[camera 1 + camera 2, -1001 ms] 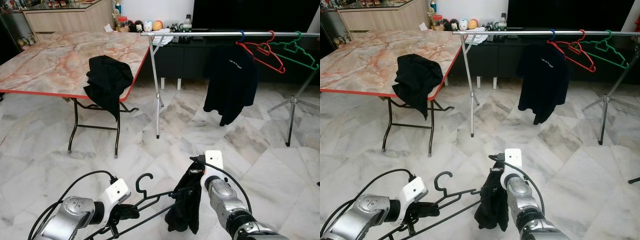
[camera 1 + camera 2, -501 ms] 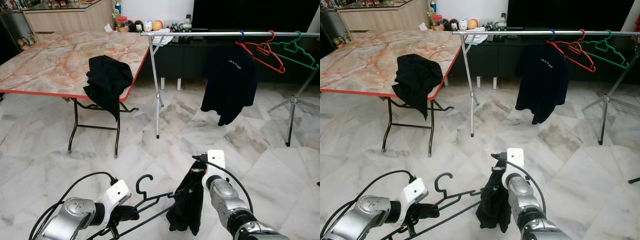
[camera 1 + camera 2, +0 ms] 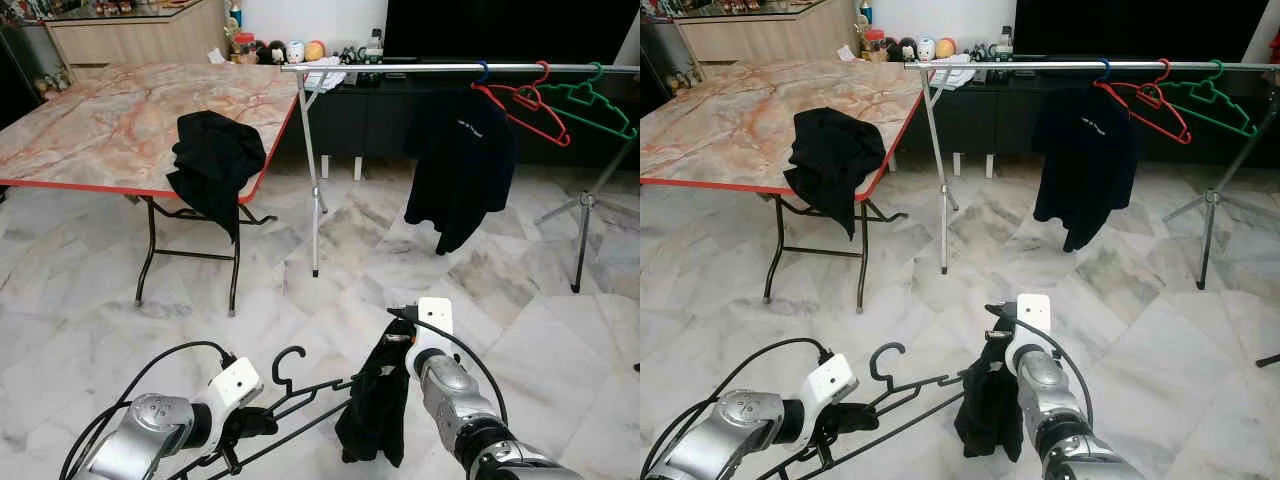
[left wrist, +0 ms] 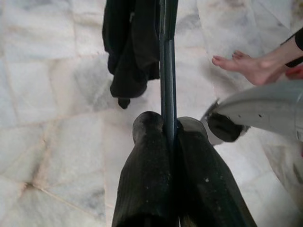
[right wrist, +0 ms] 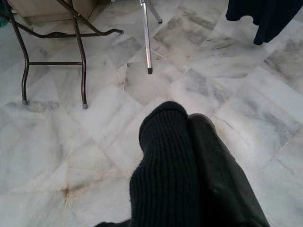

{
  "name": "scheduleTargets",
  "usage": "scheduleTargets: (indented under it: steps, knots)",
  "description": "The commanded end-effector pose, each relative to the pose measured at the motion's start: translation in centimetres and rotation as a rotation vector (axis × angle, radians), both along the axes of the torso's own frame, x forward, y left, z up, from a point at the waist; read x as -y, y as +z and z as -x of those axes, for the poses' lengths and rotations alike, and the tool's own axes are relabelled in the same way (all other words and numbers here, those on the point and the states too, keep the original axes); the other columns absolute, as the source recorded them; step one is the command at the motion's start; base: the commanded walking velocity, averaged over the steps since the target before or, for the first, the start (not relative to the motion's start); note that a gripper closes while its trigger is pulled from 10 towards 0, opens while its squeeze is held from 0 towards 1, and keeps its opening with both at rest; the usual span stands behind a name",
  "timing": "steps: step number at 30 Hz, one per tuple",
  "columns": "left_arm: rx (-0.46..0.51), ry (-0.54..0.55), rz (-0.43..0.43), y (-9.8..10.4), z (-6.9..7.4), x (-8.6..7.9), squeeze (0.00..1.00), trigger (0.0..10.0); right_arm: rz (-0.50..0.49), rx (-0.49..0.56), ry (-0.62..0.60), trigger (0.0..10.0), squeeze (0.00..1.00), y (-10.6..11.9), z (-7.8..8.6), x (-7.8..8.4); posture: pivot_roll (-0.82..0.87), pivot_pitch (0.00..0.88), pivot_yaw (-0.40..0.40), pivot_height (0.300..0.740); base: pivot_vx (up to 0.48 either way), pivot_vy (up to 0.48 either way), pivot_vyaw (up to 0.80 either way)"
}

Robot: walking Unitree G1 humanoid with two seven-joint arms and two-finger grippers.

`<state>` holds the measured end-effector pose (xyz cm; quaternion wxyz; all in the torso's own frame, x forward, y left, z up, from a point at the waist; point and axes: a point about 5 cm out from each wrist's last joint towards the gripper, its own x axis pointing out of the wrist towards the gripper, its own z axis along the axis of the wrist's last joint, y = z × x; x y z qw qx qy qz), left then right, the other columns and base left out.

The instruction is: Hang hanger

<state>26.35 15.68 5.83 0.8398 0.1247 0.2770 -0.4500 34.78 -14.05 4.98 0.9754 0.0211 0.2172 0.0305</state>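
A black hanger (image 3: 290, 392) is held low over the floor, its hook (image 3: 285, 360) pointing up. My left gripper (image 3: 243, 425) is shut on its bar (image 4: 167, 71). A black garment (image 3: 375, 410) droops from the hanger's far end, and my right gripper (image 3: 396, 338) is shut on its top; knit cloth wraps one of the fingers (image 5: 163, 156). Ahead stands a metal clothes rail (image 3: 400, 68) carrying a black shirt (image 3: 462, 160), a red hanger (image 3: 525, 105) and a green hanger (image 3: 592, 105).
A marble-topped folding table (image 3: 100, 120) stands at the left with another black garment (image 3: 212, 160) hanging over its edge. The rail's legs (image 3: 313, 200) rest on the marble floor on either side of the shirt. A person's bare foot (image 4: 251, 66) is near my right arm.
My right gripper has shifted slightly to the right with the garment. The shirt on the rail has swayed a little. The left gripper keeps its hold on the hanger.
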Motion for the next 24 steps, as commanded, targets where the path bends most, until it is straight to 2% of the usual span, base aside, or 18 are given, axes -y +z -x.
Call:
scheduleTargets:
  steps: [1,5,10,11,14,20,24]
  knots:
    - [0.008,0.026,0.002,0.0,-0.3,-0.3,0.00,10.0,-0.005,0.006,0.024,10.0,0.00,0.3,-0.2,-0.8,0.11,0.073,0.038,0.740,0.000,0.000,0.00]
    - [0.011,0.041,0.053,0.4,-0.5,0.1,0.00,10.0,-0.005,-0.008,0.027,10.0,0.00,-0.1,0.1,-1.0,0.11,0.072,0.037,0.740,0.000,0.000,0.00]
    - [0.025,0.052,0.066,0.7,-0.6,0.1,0.00,10.0,0.008,-0.027,-0.001,10.0,0.00,-0.5,0.3,-0.7,0.11,0.072,0.037,0.740,0.000,0.000,0.00]
    - [0.047,0.087,0.108,1.3,-1.1,0.3,0.00,10.0,0.009,-0.034,-0.020,10.0,0.00,-0.7,0.4,-0.5,0.11,0.070,0.038,0.740,0.000,0.000,0.00]
    - [0.073,0.126,0.155,1.9,-1.7,0.5,0.00,10.0,0.004,-0.045,-0.044,10.0,0.00,-0.9,0.6,-0.4,0.11,0.067,0.038,0.740,0.000,0.000,0.00]
    - [0.057,0.083,0.170,2.1,-1.4,1.0,0.00,10.0,-0.014,-0.062,-0.153,10.0,0.00,-1.3,0.9,0.8,0.11,0.062,0.045,0.740,0.000,0.000,0.00]
    - [0.039,0.060,0.182,2.0,-1.1,1.2,0.00,10.0,-0.062,-0.060,-0.159,10.0,0.00,-1.3,0.9,0.8,0.11,0.060,0.047,0.740,0.000,0.000,0.00]
